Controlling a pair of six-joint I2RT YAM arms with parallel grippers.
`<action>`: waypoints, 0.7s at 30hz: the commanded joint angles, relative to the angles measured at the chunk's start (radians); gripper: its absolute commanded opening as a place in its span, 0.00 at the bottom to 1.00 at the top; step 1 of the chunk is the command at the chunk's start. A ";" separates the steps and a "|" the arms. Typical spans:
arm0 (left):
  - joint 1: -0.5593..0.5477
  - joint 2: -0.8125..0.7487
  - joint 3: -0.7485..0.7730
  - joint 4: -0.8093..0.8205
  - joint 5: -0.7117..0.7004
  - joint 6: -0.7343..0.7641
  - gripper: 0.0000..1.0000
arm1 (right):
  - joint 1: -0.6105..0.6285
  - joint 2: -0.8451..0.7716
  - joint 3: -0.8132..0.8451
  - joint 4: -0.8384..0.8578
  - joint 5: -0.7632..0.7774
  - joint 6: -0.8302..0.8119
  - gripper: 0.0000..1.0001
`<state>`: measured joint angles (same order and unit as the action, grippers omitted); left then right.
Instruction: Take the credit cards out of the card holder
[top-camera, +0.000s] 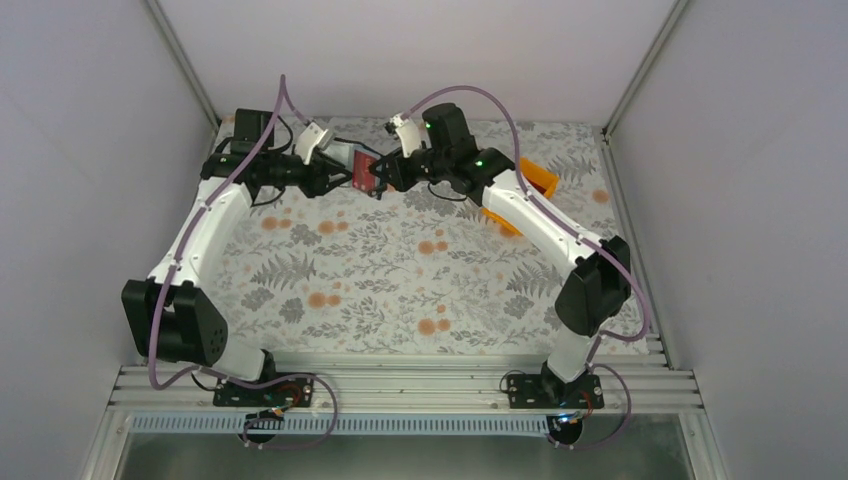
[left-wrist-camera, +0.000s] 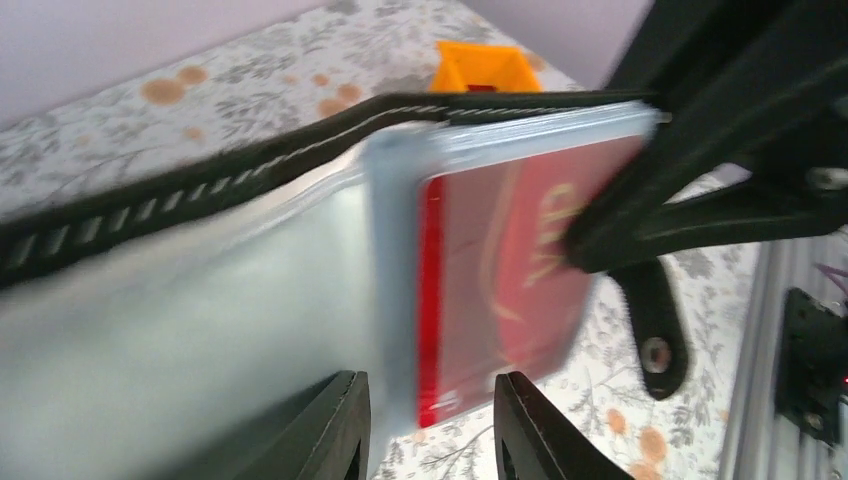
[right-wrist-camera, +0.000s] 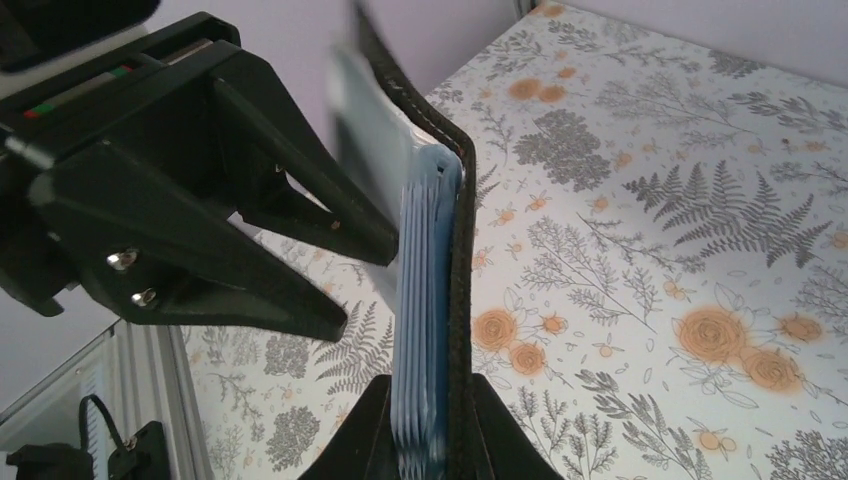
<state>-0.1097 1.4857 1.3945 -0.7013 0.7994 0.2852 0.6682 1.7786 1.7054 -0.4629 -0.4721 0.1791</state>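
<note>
Locate the left fingers (left-wrist-camera: 340, 435) at the bottom of the left wrist view, closest to the lens: spread part-way, astride the near edge of a clear grey-blue pocket (left-wrist-camera: 395, 260). Cannot tell from either wrist view whether pressing on that edge or merely bracketing it.

Find the credit card (left-wrist-camera: 510, 270) directly ahead of those fingers, red, seated inside the pocket, with its near corner down in the gap. Read its long axis as apparently running away from the left fingers toward the right fingers (right-wrist-camera: 495, 450).

Confirm the right fingers clenched on the card holder (left-wrist-camera: 200, 190), pinching the stacked pockets and the black stitched cover together at the opposite end. Note one tip overlapping the far part of the card face in the left wrist view.

Check the top view: card holder held between both arms over the far part of the desk (top-camera: 400, 270), well apart from the orange bin (top-camera: 537, 180).

Treat the left arm as the nearer one for extraction. Judge the coming move as a pinch on the near card edge, then a straight pull along the long axis, away from the right fingers. Expect drag from the right-hand clamp across the same pocket.
</note>
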 joint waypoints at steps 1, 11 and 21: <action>-0.007 -0.050 -0.014 -0.027 0.183 0.100 0.30 | 0.010 -0.050 -0.015 0.056 -0.080 -0.060 0.04; -0.004 -0.051 0.006 -0.048 0.204 0.128 0.32 | 0.009 -0.108 -0.082 0.161 -0.345 -0.146 0.04; -0.021 -0.072 -0.009 -0.083 0.232 0.165 0.32 | -0.007 -0.149 -0.122 0.205 -0.466 -0.164 0.04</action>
<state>-0.0898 1.4143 1.3895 -0.7906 1.0470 0.4114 0.6411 1.6817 1.5761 -0.3576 -0.7544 0.0349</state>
